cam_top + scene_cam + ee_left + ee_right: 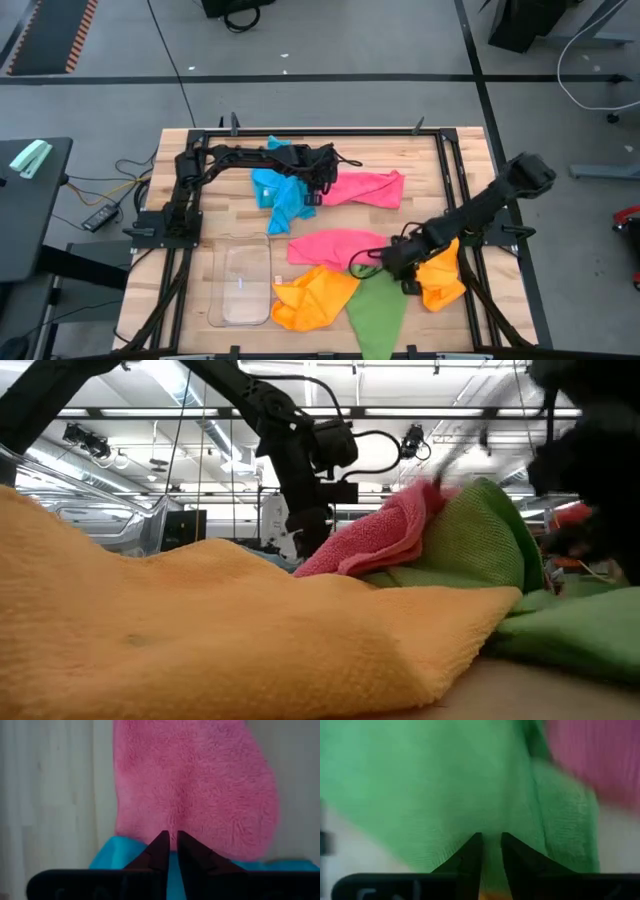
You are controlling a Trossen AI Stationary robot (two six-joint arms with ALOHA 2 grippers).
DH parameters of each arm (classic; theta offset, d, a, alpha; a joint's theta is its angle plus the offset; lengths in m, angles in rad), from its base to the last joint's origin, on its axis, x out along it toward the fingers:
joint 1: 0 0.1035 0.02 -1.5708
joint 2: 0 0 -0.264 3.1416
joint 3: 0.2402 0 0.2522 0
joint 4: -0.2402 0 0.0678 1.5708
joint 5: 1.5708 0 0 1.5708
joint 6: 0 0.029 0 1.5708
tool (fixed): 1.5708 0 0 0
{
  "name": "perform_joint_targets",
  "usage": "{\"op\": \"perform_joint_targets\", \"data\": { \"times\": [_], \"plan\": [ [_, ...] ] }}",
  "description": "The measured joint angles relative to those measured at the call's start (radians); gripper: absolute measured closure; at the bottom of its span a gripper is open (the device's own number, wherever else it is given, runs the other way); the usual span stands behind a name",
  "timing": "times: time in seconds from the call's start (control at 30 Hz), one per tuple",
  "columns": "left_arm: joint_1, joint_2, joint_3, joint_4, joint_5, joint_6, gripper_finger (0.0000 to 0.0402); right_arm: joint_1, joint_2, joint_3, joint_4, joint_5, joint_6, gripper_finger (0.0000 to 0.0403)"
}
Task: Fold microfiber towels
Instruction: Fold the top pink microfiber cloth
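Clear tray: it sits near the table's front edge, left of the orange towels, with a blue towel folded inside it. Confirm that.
Not quite. The clear tray does sit near the front edge, left of the orange towel, but the high view shows nothing inside it. The blue towel lies crumpled farther back, beyond the tray.

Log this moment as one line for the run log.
left gripper: jaws shut at pink towel edge, over blue towel | right gripper: jaws nipping green towel | folds: none finished
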Motion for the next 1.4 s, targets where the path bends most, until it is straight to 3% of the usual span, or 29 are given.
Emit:
{"op": "perform_joint_targets", "data": {
  "times": [0.17,0.33,0.47,0.57,0.73,0.8,1.03,1.13,1.4],
  "plan": [
    [-0.025,-0.01,0.0,0.0,0.0,0.015,0.0366,-0.06,-0.01,0.008,-0.267,-0.01,0.079,0.0336],
    [-0.047,-0.019,0.001,-0.02,0.001,0.018,0.0369,-0.137,-0.113,0.022,-0.532,0.021,0.135,0.0348],
    [-0.057,-0.025,0.001,-0.028,0.0,0.034,0.0364,-0.169,-0.219,0.08,-0.606,0.065,0.135,0.035],
    [-0.058,-0.026,0.001,-0.027,0.0,0.034,0.0361,-0.184,-0.292,0.125,-0.586,0.155,0.121,0.035],
    [-0.056,-0.026,0.0,0.003,0.0,0.034,0.0365,-0.235,-0.345,0.139,-0.538,0.444,0.078,0.035],
    [-0.056,-0.026,0.0,0.018,0.0,0.033,0.0367,-0.279,-0.34,0.12,-0.49,0.498,0.05,0.035],
    [-0.057,-0.025,0.0,0.02,0.001,0.007,0.0358,-0.469,-0.222,0.058,-0.244,0.506,-0.109,0.035],
    [-0.056,-0.025,0.0,0.022,0.0,0.007,0.0356,-0.541,-0.158,0.052,-0.139,0.447,-0.19,0.035],
    [-0.038,0.048,-0.001,0.159,0.0,0.009,0.0363,-0.639,-0.04,0.051,-0.136,0.355,-0.26,0.035]
  ]
}}
